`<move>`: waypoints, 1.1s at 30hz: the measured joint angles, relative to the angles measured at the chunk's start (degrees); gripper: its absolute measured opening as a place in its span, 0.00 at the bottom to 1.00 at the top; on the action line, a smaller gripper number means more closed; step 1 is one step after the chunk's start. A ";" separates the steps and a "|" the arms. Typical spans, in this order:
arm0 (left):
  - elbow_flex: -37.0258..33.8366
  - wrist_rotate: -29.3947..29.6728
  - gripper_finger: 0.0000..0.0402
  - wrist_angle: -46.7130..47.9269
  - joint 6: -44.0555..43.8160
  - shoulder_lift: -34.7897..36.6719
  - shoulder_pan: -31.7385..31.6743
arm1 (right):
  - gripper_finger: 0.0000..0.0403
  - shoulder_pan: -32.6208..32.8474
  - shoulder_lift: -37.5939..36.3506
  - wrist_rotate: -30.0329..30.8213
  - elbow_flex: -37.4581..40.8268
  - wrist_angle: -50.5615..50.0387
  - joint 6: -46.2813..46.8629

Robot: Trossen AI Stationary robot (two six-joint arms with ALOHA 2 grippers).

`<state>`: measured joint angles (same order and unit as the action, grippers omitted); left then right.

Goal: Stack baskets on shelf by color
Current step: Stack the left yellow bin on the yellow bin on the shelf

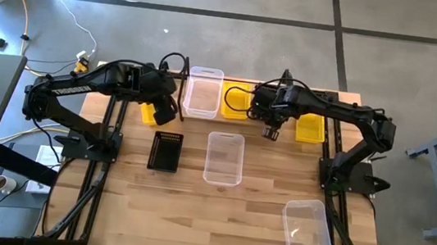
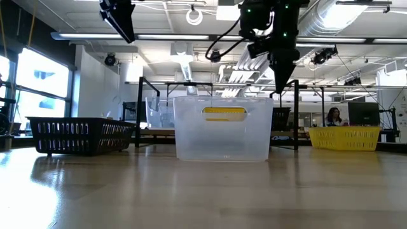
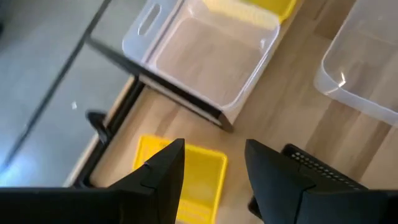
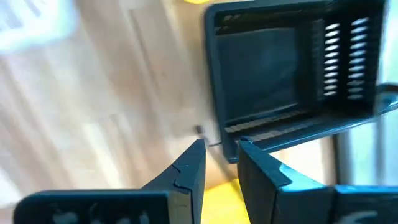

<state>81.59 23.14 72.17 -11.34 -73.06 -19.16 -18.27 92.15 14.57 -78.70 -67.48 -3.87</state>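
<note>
My left gripper (image 1: 166, 115) (image 3: 214, 165) is open and hovers over a yellow basket (image 1: 148, 114) (image 3: 202, 180) that sits on the table beside the shelf's left rod frame (image 3: 180, 99). On the shelf (image 1: 184, 76) stand a clear basket (image 1: 204, 92) (image 3: 205, 56) and a yellow basket (image 1: 236, 101). My right gripper (image 1: 272, 132) (image 4: 221, 158) is open by a narrow gap and holds nothing. It hangs just in front of a black perforated basket (image 4: 280, 68) at the shelf. Another yellow basket (image 1: 310, 128) rests to the right.
On the table in front of the shelf lie a black basket (image 1: 166, 150), a clear basket (image 1: 223, 158) (image 2: 222, 127) in the middle, and a second clear basket (image 1: 308, 229) near the right front corner. The arm bases stand at both table sides.
</note>
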 joint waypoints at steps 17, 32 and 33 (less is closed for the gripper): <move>-10.60 -0.56 0.39 7.77 -19.93 1.84 -6.98 | 0.19 9.06 -0.01 3.07 0.00 -0.34 8.14; -24.22 -3.90 0.39 3.47 -41.88 3.13 -15.53 | 0.19 2.52 -3.84 4.76 -0.02 -2.15 -7.19; -25.52 -4.32 0.39 2.45 -42.90 3.13 -16.12 | 0.19 2.00 -4.51 4.76 -0.02 -2.09 -8.00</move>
<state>56.06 18.82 74.61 -54.24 -69.93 -35.28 -16.26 87.64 19.33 -78.72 -69.56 -11.87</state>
